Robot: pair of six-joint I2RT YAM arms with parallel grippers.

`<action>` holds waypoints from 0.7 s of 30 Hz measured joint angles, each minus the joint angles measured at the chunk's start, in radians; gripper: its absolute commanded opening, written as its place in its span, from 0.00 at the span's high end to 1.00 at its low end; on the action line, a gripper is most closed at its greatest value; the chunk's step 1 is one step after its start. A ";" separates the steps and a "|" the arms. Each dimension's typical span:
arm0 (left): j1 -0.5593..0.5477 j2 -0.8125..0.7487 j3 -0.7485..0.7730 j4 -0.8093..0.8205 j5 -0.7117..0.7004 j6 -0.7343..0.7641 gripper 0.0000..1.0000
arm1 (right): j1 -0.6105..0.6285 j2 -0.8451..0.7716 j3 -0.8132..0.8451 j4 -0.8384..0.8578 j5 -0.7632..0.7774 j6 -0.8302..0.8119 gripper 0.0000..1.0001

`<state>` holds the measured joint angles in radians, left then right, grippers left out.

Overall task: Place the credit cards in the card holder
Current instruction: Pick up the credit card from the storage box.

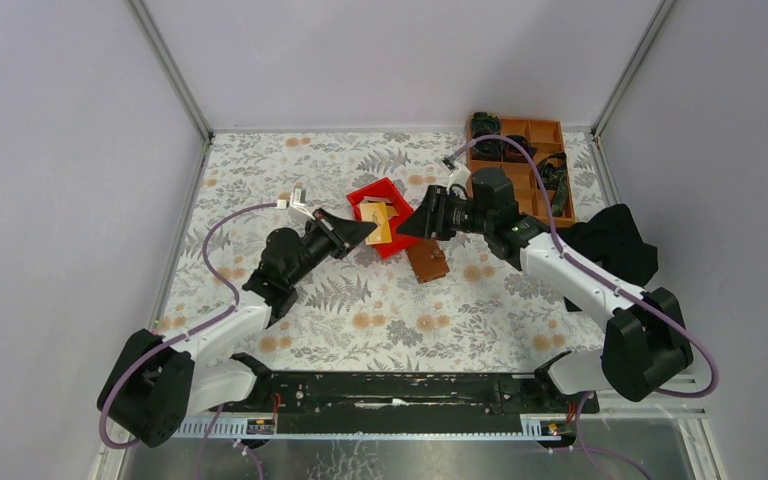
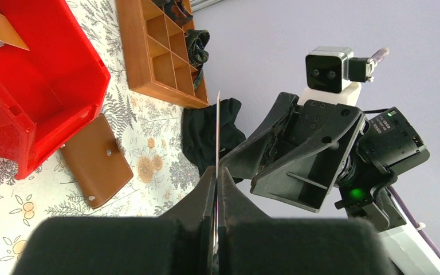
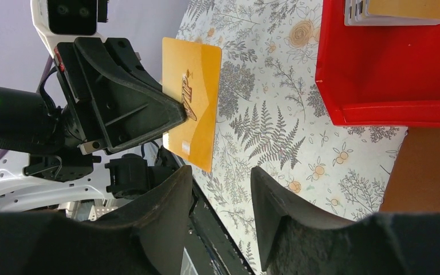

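My left gripper (image 1: 365, 232) is shut on a tan-orange credit card (image 3: 192, 100) and holds it upright above the table. The card shows edge-on in the left wrist view (image 2: 217, 126). My right gripper (image 3: 220, 183) is open and empty, facing the card from close by without touching it. It also shows in the top view (image 1: 407, 225). Several more cards (image 3: 395, 11) lie in the red bin (image 3: 389, 74). The brown card holder (image 1: 427, 262) lies folded shut on the table beside the bin, below both grippers, and also shows in the left wrist view (image 2: 96, 160).
The red bin (image 1: 388, 190) sits mid-table. An orange-brown compartment tray (image 1: 538, 135) holding dark items stands at the back right. A black cloth (image 1: 615, 245) lies right of the right arm. White walls bound the table on three sides.
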<state>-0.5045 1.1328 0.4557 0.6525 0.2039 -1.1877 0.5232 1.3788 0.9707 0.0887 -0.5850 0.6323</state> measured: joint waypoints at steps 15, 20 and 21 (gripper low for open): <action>0.000 0.050 -0.018 0.093 0.016 -0.051 1.00 | 0.000 0.070 0.000 0.074 -0.077 0.053 0.52; -0.003 0.073 -0.020 0.137 0.027 -0.069 1.00 | 0.000 0.085 0.000 0.096 -0.092 0.071 0.52; -0.004 0.077 -0.020 0.143 0.029 -0.071 1.00 | 0.000 0.085 0.000 0.106 -0.095 0.076 0.53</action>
<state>-0.5083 1.2102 0.4358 0.7952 0.2333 -1.2591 0.5236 1.4643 0.9710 0.1944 -0.6796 0.7082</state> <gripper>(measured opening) 0.018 0.481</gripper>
